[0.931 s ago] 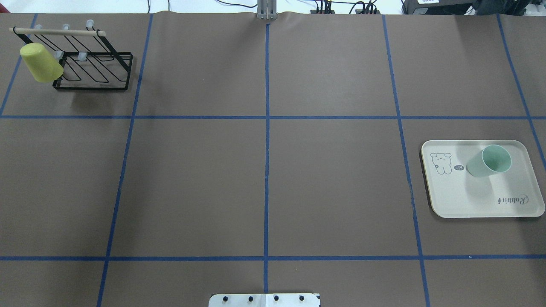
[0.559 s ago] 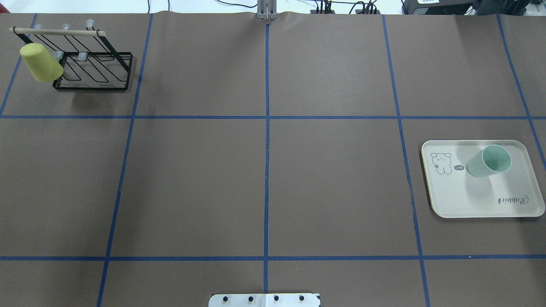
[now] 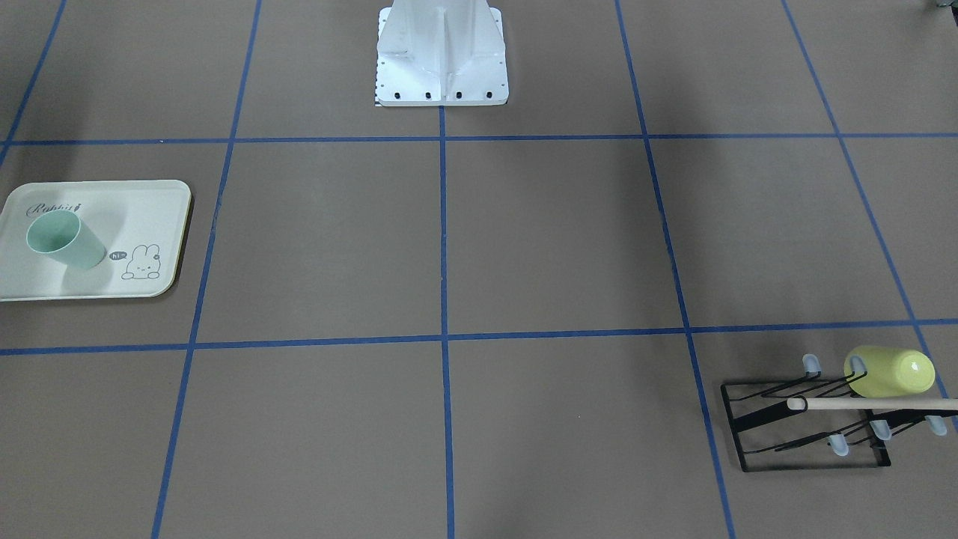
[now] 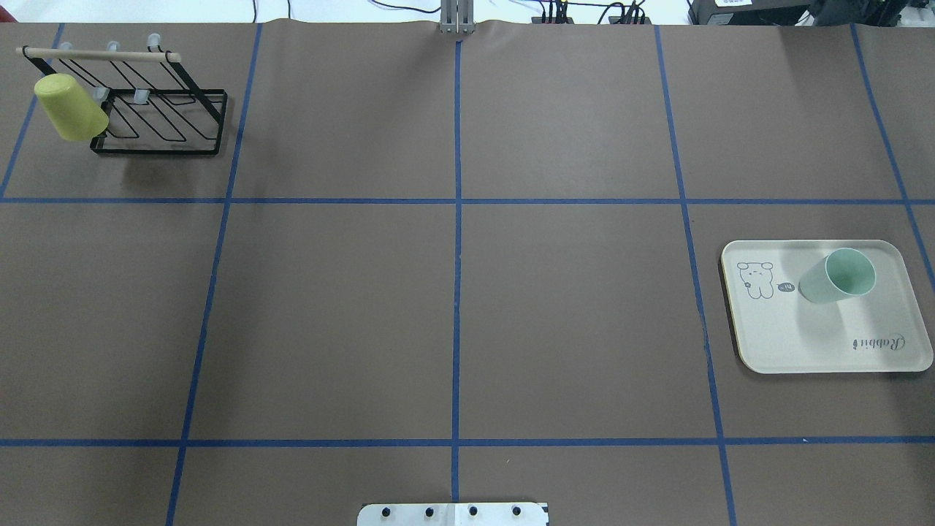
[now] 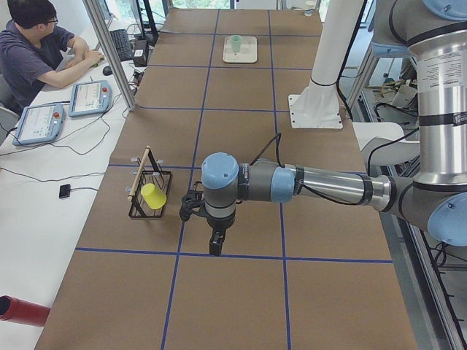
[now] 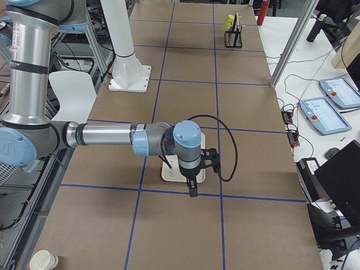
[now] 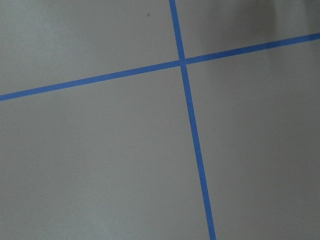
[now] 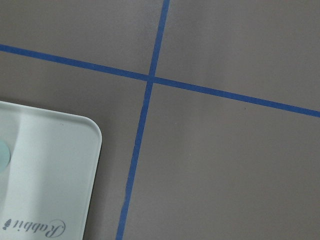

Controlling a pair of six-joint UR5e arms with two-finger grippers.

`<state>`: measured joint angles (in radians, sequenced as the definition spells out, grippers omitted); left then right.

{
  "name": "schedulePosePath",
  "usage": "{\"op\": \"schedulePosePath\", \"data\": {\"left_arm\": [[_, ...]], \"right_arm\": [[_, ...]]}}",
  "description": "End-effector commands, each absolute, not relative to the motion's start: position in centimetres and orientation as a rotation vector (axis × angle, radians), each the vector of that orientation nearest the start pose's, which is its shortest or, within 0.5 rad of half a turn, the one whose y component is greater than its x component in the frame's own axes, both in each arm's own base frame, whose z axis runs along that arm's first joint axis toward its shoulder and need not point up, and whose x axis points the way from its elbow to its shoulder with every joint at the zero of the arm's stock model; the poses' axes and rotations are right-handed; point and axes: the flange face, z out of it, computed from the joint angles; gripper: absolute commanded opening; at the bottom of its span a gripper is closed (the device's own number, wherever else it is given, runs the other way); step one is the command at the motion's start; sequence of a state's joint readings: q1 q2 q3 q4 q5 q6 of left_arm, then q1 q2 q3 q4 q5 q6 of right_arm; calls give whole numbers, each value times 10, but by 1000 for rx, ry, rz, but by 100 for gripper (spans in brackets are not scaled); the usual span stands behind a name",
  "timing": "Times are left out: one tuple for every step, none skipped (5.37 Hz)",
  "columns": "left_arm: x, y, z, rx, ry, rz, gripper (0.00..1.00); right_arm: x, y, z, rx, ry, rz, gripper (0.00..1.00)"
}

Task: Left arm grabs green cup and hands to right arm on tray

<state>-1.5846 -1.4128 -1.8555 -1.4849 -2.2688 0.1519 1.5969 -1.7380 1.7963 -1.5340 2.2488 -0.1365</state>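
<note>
Front-facing view first: the small pale mint-green plastic cup (image 3: 63,239) stands upright, mouth up, on the cream rectangular tray with the bunny drawing (image 3: 150,217), at the far left of the brown table with blue tape lines (image 3: 554,239). No arm or claw in this shot. The white robot base (image 3: 441,60) sits top centre. Bottom right, a yellow-green cup (image 3: 891,372) hangs on a black wire rack with a wooden bar (image 3: 808,442).

Overhead now: same layout, mirrored. The mint cup sits on the tray at the right edge, between the bunny and the tray's far right corner. The rack and yellow-green cup are top left, well apart from it. No claws visible here either.

Left side view: the near, large left arm (image 5: 328,186) reaches out over the table and its left gripper (image 5: 217,244) points straight down above a blue line, near the rack. The mint cup and tray are way down at the far end, well apart from this claw. Released or clenched? Cannot tell from here. An operator (image 5: 36,51) sits at a desk, top left.

Right side view: the right arm (image 6: 107,135) stretches across, its right gripper (image 6: 192,188) pointing down over the tray's near edge. The wrist hides the cup. Finger state: cannot tell.

Left wrist camera: only brown table and crossing blue tape.

Right wrist camera: the tray's rounded corner with "Rabbit" lettering at lower left, and a pale green sliver at the very left edge.
</note>
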Motion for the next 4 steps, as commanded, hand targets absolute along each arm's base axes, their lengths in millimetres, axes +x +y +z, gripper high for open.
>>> {"op": "schedulePosePath", "data": {"left_arm": [[-75,-424,606,94,693,146,100],[-75,-424,606,95,695,146,100],[-75,-424,609,89,695,144,100],[-75,-424,610,87,695,143,100]], "right_arm": [[82,-425,626,146,-668,-137,100],[82,-425,626,146,-668,-138,100],[82,-425,626,146,-668,-138,100],[82,-425,626,146,-668,-137,100]]}}
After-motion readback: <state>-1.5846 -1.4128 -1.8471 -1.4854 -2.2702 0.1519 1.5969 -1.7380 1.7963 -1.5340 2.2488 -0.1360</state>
